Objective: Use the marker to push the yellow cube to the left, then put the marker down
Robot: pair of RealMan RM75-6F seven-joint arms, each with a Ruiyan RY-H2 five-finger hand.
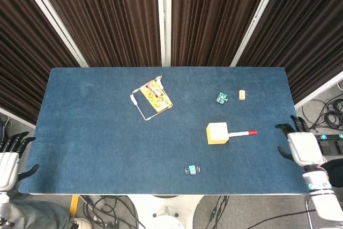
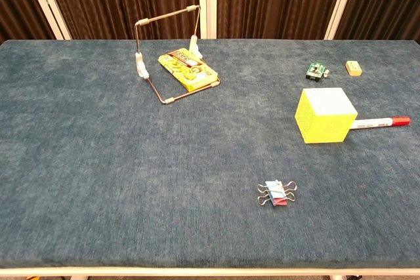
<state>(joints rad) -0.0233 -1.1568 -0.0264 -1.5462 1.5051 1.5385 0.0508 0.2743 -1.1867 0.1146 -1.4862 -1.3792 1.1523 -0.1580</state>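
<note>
The yellow cube (image 1: pixel 217 133) (image 2: pixel 324 115) sits on the blue table, right of centre. A white marker with a red cap (image 1: pixel 243 133) (image 2: pixel 380 122) lies flat against the cube's right side, cap pointing right. My right hand (image 1: pixel 298 146) hovers over the table's right edge, fingers spread and holding nothing, a short way right of the marker. Off the table's left front corner, my left hand (image 1: pixel 9 157) is open and empty. Neither hand shows in the chest view.
A yellow packet in a wire stand (image 1: pixel 153 98) (image 2: pixel 186 70) sits at the back centre-left. A small green part (image 1: pixel 221 98) (image 2: pixel 316 70) and a tan block (image 1: pixel 242 95) (image 2: pixel 354 67) lie behind the cube. A binder clip (image 1: pixel 192 170) (image 2: pixel 277 193) lies near the front edge.
</note>
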